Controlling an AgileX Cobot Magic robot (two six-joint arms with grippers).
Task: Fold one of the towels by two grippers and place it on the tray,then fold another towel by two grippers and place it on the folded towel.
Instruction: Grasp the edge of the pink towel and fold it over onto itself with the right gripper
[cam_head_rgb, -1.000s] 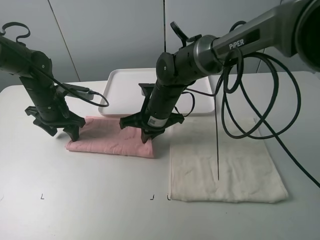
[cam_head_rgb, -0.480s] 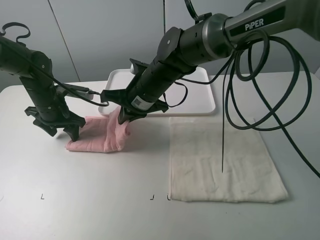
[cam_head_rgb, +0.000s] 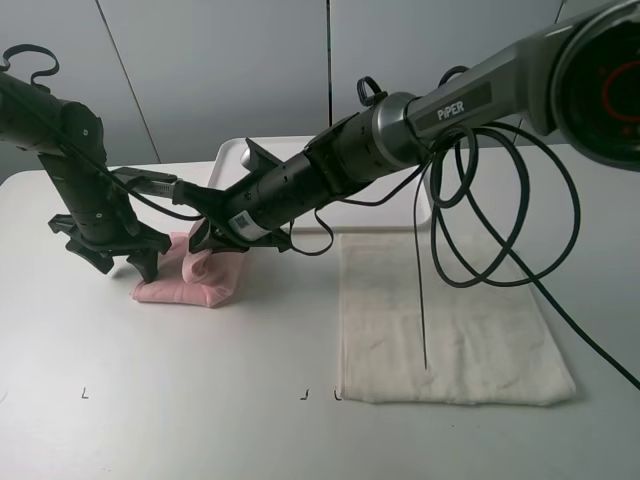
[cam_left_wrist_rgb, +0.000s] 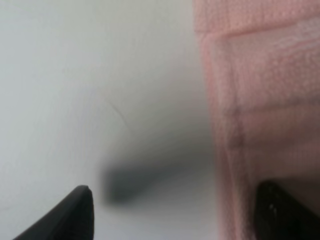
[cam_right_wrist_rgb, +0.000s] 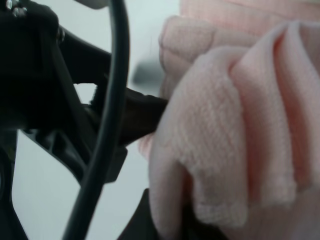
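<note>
Pink towel (cam_head_rgb: 180, 290): at the left of the table (cam_head_rgb: 150, 400), its right end lifted over toward the left end and bunched; first fold under way, I'd judge.
Tray (cam_head_rgb: 232, 158): behind the towels, nothing showing on it, so both placements are left to do.
White towel (cam_head_rgb: 450, 320): flat on the right, untouched; its fold and stacking come last.
Left pincer (cam_head_rgb: 124, 268): mine, wide open at the pink towel's left end, one fingertip (cam_left_wrist_rgb: 282, 217) on the cloth, the other on bare table; gripping nothing.
Right pincer (cam_head_rgb: 212, 240): reaching across the middle, clamped on the pink towel's lifted end, just beside my left pincer.
</note>
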